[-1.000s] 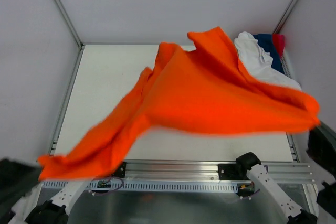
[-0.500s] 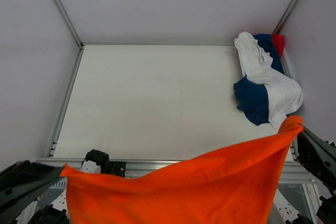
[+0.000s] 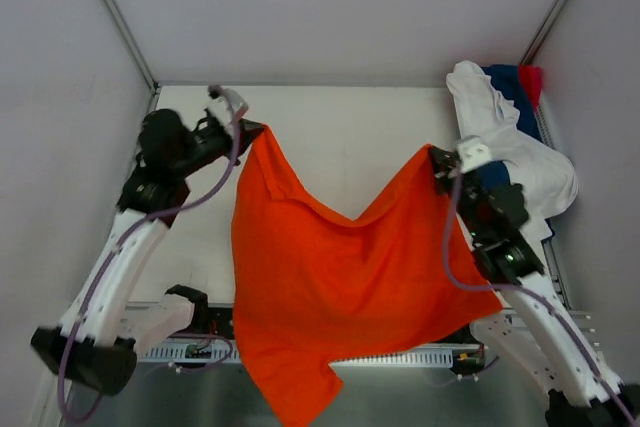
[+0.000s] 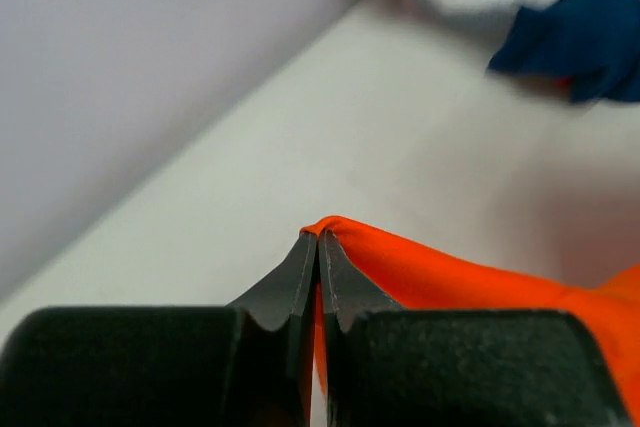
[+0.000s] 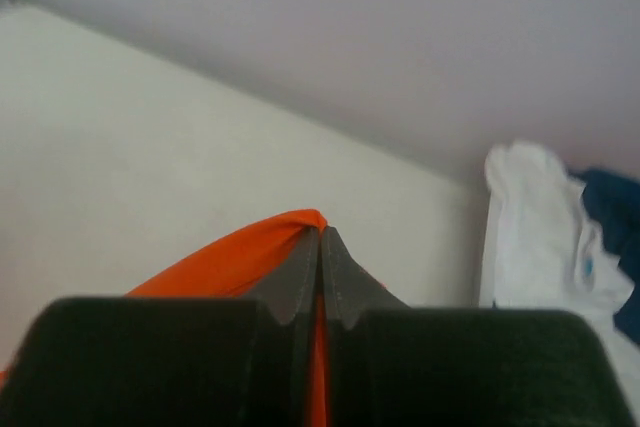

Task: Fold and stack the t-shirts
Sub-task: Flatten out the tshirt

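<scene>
- So, left gripper [image 3: 250, 130] pinches one orange t-shirt [image 3: 330, 277] corner, jaws tight
- right gripper [image 3: 437, 158] pinches the other corner; cloth sags between them
- white t-shirt [image 3: 490, 107] lies just right of it

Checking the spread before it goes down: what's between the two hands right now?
Only the orange shirt, its top edge sagging from the left hand to the right hand; the overhead view shows it.

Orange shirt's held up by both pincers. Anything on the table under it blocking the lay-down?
Nothing visible. The orange shirt hangs from the left pincer and right pincer over bare table. The white shirt and navy shirt lie piled at the far right corner, beside the right pincer, not under the spread.
</scene>
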Motion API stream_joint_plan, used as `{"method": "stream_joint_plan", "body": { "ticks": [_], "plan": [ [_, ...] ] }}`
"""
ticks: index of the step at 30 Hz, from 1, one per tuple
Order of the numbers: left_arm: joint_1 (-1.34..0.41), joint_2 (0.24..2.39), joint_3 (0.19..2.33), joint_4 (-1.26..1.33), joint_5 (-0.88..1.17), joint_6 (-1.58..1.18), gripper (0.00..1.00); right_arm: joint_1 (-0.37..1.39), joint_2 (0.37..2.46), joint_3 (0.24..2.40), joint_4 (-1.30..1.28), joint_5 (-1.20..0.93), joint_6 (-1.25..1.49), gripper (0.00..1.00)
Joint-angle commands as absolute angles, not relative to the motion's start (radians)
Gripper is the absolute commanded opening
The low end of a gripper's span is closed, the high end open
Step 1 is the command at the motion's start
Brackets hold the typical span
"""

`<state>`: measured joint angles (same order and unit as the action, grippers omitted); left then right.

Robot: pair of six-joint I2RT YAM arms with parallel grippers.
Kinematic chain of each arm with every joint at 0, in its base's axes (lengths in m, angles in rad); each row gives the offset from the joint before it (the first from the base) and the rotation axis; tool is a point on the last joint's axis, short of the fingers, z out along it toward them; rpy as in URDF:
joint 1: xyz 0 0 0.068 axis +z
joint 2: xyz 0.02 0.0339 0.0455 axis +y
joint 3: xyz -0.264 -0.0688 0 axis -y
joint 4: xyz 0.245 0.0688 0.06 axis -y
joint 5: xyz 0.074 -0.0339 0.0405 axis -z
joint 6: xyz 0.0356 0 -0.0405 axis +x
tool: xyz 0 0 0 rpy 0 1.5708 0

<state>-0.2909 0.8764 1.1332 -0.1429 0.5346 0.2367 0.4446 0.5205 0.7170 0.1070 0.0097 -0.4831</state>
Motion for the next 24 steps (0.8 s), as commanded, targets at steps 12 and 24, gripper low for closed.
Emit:
{"method": "stream_joint_plan", "body": {
  "ticks": [12, 24],
  "plan": [
    [-0.121, 2.073, 1.593, 0.061, 0.391, 0.221, 0.00, 0.342, 1.813, 1.021, 0.753, 0.377, -0.598, 0.00],
    [-0.058, 2.390, 1.994, 0.021, 0.367, 0.233, 0.21, 0.328, 2.114, 1.411, 0.691, 0.504, -0.733, 0.01]
  ]
}}
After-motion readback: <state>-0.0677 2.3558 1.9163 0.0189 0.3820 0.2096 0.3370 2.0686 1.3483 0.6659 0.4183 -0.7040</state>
